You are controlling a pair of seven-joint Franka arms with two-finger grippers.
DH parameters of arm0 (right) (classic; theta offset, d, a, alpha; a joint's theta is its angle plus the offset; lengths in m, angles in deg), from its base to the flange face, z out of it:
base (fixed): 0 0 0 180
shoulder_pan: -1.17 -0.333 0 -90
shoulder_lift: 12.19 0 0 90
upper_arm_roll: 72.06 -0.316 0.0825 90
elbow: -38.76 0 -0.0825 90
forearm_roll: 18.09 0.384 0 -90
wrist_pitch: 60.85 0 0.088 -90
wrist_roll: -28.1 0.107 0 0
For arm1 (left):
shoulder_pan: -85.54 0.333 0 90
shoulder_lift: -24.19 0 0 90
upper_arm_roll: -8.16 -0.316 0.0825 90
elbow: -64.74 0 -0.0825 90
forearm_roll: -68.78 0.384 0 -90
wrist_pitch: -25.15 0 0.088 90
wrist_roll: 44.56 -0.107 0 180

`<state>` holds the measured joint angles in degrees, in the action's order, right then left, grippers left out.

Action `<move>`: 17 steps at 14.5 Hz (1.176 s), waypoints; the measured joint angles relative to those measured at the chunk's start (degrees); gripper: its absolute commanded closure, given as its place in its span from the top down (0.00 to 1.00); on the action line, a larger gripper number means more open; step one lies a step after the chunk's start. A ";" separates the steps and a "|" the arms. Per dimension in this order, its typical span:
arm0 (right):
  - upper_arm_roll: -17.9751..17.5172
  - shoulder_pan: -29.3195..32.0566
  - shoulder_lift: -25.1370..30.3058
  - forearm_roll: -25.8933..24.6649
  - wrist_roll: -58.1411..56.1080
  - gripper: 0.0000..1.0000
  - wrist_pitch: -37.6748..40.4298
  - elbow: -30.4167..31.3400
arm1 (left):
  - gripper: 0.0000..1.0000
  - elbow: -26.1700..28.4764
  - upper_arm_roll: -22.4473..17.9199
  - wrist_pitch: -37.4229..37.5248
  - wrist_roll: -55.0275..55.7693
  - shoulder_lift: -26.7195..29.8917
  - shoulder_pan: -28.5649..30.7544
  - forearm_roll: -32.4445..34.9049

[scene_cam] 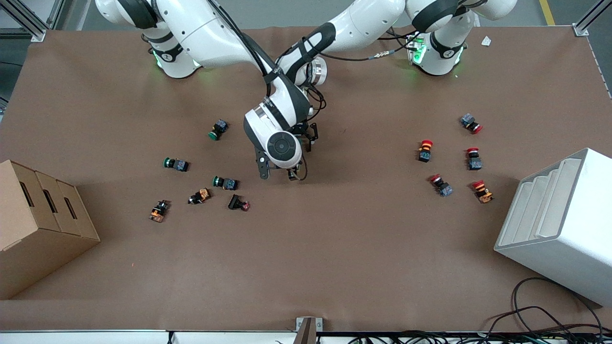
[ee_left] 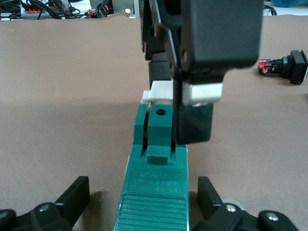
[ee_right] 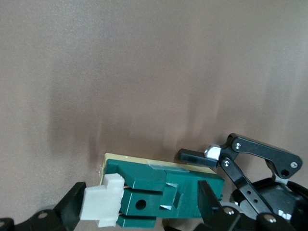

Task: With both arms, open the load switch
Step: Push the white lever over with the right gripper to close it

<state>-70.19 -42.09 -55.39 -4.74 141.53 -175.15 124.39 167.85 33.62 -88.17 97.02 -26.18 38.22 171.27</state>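
Both black two-finger grippers meet mid brown tabletop point(scene_cam: 334, 248): right gripper point(ee_right: 139, 211) is open at dark green rectangular load switch point(ee_right: 163, 190) w/ white toggle piece point(ee_right: 103, 206) across its body, left gripper point(ee_left: 144, 199) sits spread either side of it, not pinching.

This is a robotics lab or test bench, no home or shop. A wide table point(scene_cam: 334, 267) is covered in plain brown sheeting, framed at the corners by aluminium rails point(scene_cam: 28, 21). Two white arms point(scene_cam: 210, 33) are bolted along one edge, their bases glowing green. Loose cables point(scene_cam: 540, 310) trail off the edge nearest the front camera. Industrial push buttons are scattered in groups, green-capped ones point(scene_cam: 174, 164) toward the right arm's end, red-capped ones point(scene_cam: 473, 157) toward the left arm's. A cardboard box point(scene_cam: 38, 224) and a white sorting bin point(scene_cam: 559, 224) sit at the two ends.
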 measured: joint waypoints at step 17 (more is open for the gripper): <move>-1.53 0.02 1.34 1.22 -2.48 1.00 14.47 -3.96 | 0.99 -0.05 -0.06 -0.01 -0.16 -0.02 -0.03 0.00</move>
<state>-71.73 -42.08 -54.05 -3.52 139.05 -160.68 120.43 167.80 33.56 -88.18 96.86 -26.20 38.19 171.27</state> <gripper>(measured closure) 0.000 0.004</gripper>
